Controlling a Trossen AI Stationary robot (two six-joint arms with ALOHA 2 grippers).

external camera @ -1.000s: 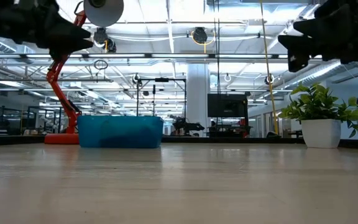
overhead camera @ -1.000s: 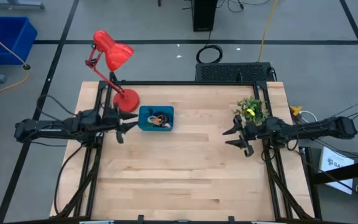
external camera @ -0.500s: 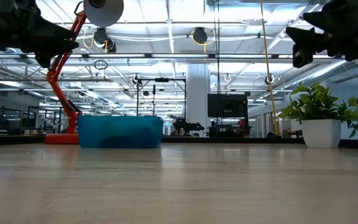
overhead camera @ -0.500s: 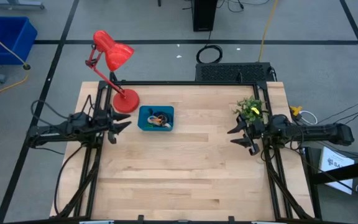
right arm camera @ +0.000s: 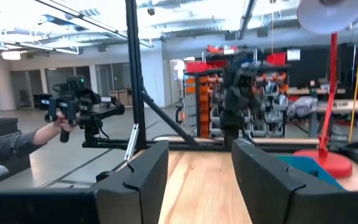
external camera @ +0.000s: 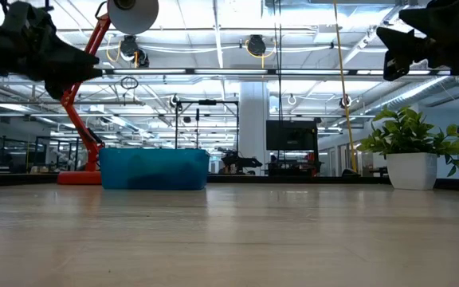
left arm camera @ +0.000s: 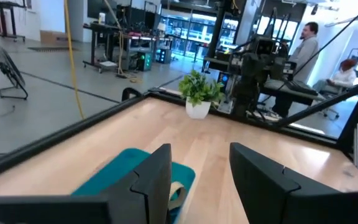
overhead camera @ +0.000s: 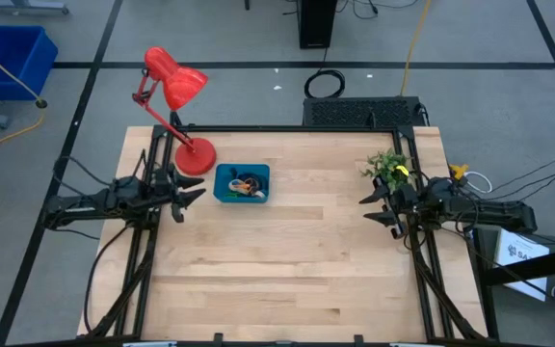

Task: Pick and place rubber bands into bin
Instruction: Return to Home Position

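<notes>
1. The wooden table (overhead camera: pixel 287 270) fills the middle of the high view, with a dark arm reaching in from each side.
2. The left arm lies along the table's left edge. The left gripper (overhead camera: pixel 191 202) hangs well above the wood, just left of the bin and pointing toward it. Its fingers (left arm camera: pixel 157 174) are spread apart with nothing between them.
3. The right arm lies along the right edge. The right gripper (overhead camera: pixel 369 210) is also raised, just on the near side of the plant, and points left across the table. Its fingers (right arm camera: pixel 148 177) are parted and empty.
4. The red lamp (overhead camera: pixel 174 87) has its base on the far left corner of the table, and its head leans out beyond the far edge.
5. The potted plant (overhead camera: pixel 388 166) stands at the far right of the table in a white pot.
6. The bin (overhead camera: pixel 220 183), a teal tray, sits on the far left part of the table, just right of the lamp's base.
7. The rubber bands (overhead camera: pixel 247 185) lie in a small tangle inside the bin, with orange, dark and pale loops showing.
</notes>
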